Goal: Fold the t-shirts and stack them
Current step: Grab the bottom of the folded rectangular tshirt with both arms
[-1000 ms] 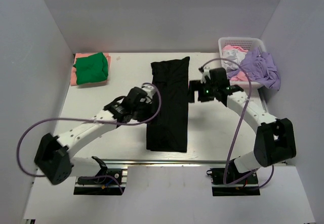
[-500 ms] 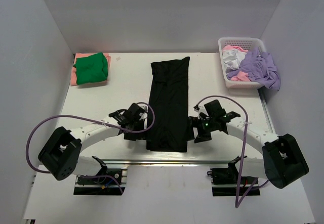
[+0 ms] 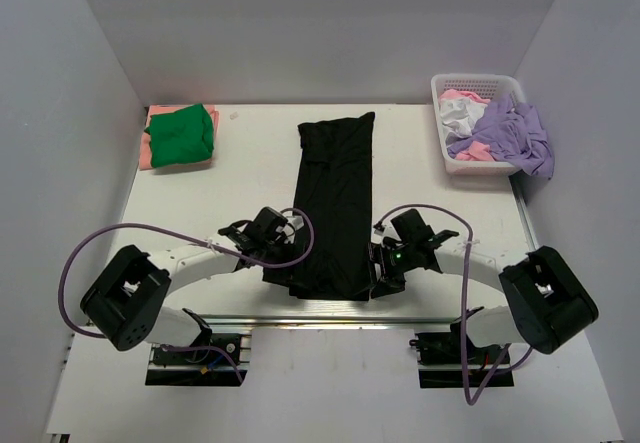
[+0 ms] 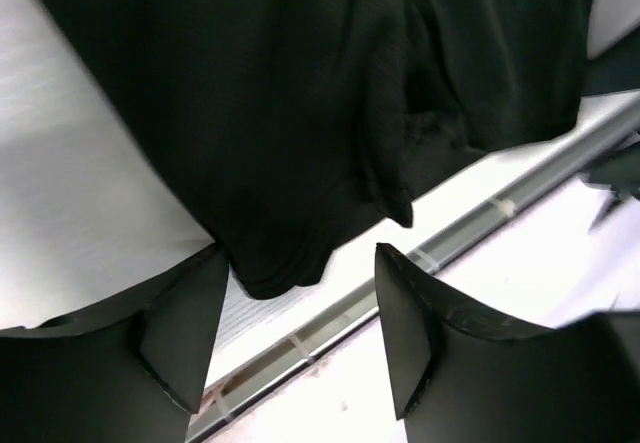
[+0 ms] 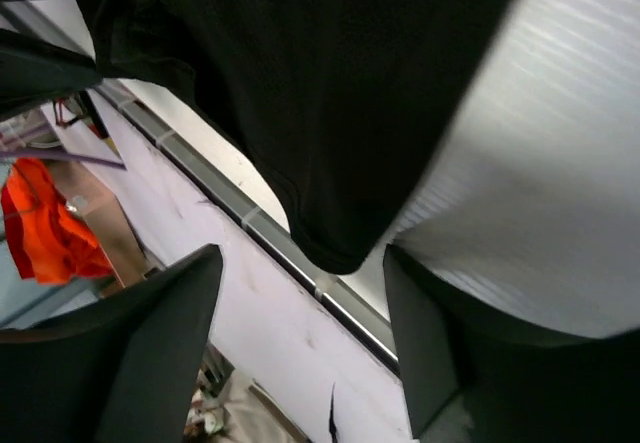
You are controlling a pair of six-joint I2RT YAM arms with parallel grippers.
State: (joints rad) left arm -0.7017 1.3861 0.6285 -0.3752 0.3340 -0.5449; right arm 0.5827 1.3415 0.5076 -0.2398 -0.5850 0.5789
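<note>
T-shirt point(image 3: 335, 198) centre; basket point(image 3: 476, 83) far right

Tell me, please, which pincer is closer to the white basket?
Right. The right pincer is at the black t-shirt's near right corner, on the side of the basket; the left pincer is at its near left corner, farther across.

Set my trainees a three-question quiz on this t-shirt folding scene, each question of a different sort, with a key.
1. True or false: the green t-shirt lies on a salmon-pink t-shirt.
2. Where on the black t-shirt do the left gripper and right gripper stand, jaws open? A: near corners. B: far corners. C: middle.
3. What holds the lavender t-shirt?
Key: 1 true. 2 A. 3 the white basket.
</note>
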